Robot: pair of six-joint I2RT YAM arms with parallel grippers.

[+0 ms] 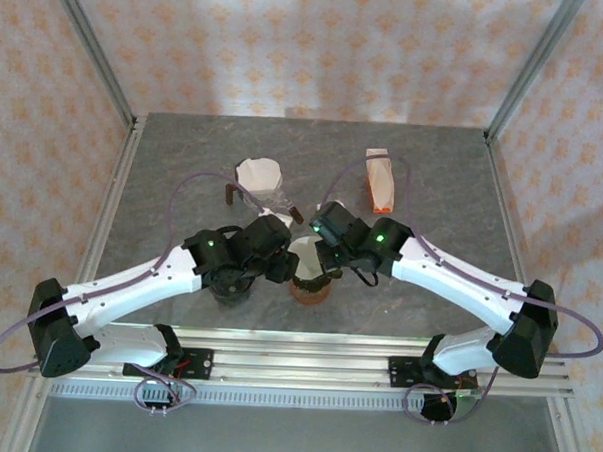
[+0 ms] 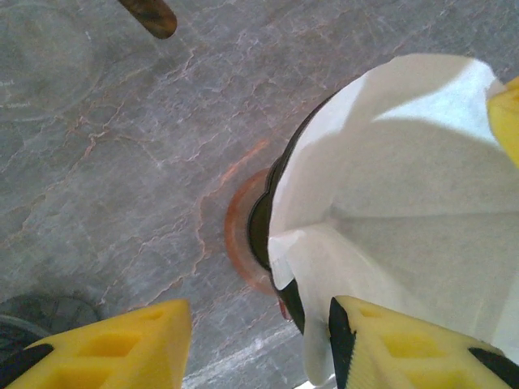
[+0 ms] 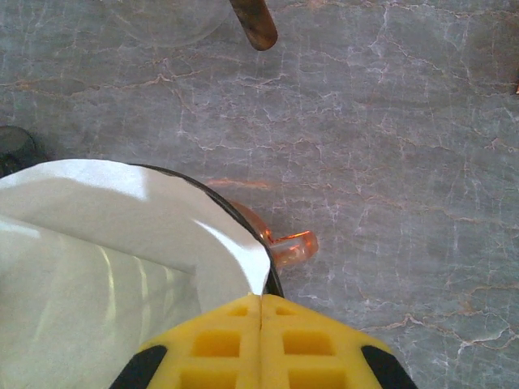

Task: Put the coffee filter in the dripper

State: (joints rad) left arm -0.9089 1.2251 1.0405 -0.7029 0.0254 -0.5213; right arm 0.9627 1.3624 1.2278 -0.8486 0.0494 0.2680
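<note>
Because both wrist bodies crowd over the middle of the table (image 1: 434,162) in the top view, I can't see any fingertips from above, so I go by the wrist cams. Most of the dripper (image 3: 289,246) is hidden. I get a dark rim arc, an orange handle and a bit of orange base, the rest is under paper. I see the coffee filter (image 2: 389,203) sitting in the dripper, cut off by the frame edges in both wrist views. Under the left arm, just beside the dripper, is a dark round thing (image 1: 229,286), and I can't make out what it is. A brown handle end (image 3: 255,24) sits at the top of frame with a faint glass outline next to it, blurry.

The filter is a cone, mouth up, point down inside the dripper, long axis about vertical. Its upper wall stands well above the rim.

On the right gripper (image 3: 259,301) the fingers are pressed together with no gap. The filter's rim corner runs right into their seam, so I read it as pinching the rim. On the left gripper (image 2: 259,324) the jaws are partway apart with a gap. One finger is on the inner side of the filter's wall, the other is over table, nothing clamped.

For room, I have bare table on the far side of the dripper. A white paper stack (image 1: 259,172) far-left and an orange-and-white packet (image 1: 379,181) far-right are both well apart from it. The near table edge and rail are close to the dripper.
</note>
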